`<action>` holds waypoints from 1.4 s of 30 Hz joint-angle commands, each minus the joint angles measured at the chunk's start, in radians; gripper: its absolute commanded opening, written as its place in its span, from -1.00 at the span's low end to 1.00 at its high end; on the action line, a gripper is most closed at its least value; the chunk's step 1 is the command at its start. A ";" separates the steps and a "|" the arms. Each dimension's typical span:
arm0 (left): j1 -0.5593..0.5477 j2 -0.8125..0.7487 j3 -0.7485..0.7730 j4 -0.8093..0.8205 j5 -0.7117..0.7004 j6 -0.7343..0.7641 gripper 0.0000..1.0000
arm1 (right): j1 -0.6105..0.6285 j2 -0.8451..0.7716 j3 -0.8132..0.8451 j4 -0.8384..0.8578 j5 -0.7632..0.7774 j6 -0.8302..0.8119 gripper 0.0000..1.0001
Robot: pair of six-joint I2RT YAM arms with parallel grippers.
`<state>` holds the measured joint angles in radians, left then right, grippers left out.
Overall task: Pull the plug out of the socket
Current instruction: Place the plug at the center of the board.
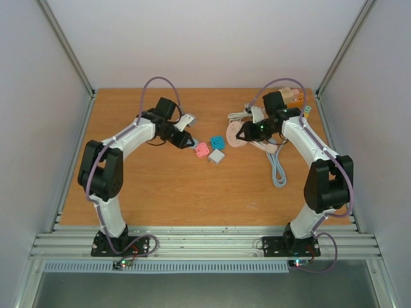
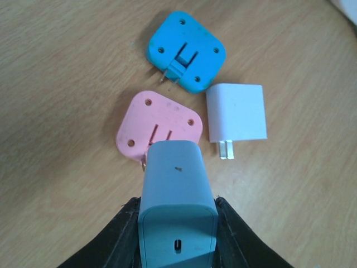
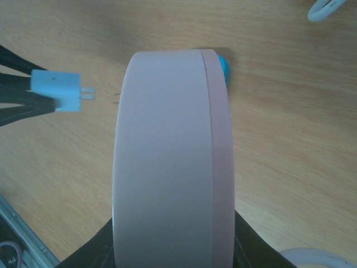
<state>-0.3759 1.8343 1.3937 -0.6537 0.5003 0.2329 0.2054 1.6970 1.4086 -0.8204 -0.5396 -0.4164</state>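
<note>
Wood-grain table: L end effector grips boxy plug (pale blue), R end effector clamps round socket.

Bright, diffuse light from above; soft, short shadows on the table. Top view sharp; the close disc in the right wrist view slightly soft.

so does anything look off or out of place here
Nothing broken or spilled. The pink adapter, blue adapter and white charger lie loose at mixed angles in the middle, and cables sprawl on the right side. The held plug shows bare prongs, clear of the socket.
</note>
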 commanded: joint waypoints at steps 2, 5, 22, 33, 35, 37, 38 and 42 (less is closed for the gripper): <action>0.006 0.109 0.094 0.004 0.047 -0.032 -0.95 | -0.013 -0.041 0.000 0.041 -0.048 0.022 -0.98; 0.009 0.166 0.134 0.006 0.039 -0.043 -0.92 | -0.012 -0.046 -0.004 0.047 -0.067 0.022 -0.98; 0.079 0.319 0.233 0.108 0.110 -0.208 -0.76 | -0.012 -0.026 -0.014 0.059 -0.110 0.022 -0.98; 0.079 0.376 0.261 0.074 0.112 -0.219 0.01 | -0.011 -0.027 -0.016 0.059 -0.135 0.021 -0.98; 0.080 0.363 0.261 0.073 0.114 -0.219 0.27 | -0.011 -0.027 -0.016 0.057 -0.144 0.020 -0.98; 0.079 0.345 0.255 0.075 0.110 -0.219 0.52 | -0.011 -0.027 -0.016 0.058 -0.154 0.019 -0.98; 0.080 0.334 0.253 0.077 0.108 -0.219 0.62 | -0.011 -0.027 -0.017 0.058 -0.158 0.018 -0.98; 0.081 0.280 0.247 0.078 0.127 -0.218 0.98 | -0.008 -0.032 -0.017 0.057 -0.189 0.012 -0.98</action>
<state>-0.2932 2.1883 1.6325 -0.5911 0.5991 0.0082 0.1955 1.6962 1.3891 -0.7925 -0.6636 -0.4015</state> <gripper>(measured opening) 0.941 0.319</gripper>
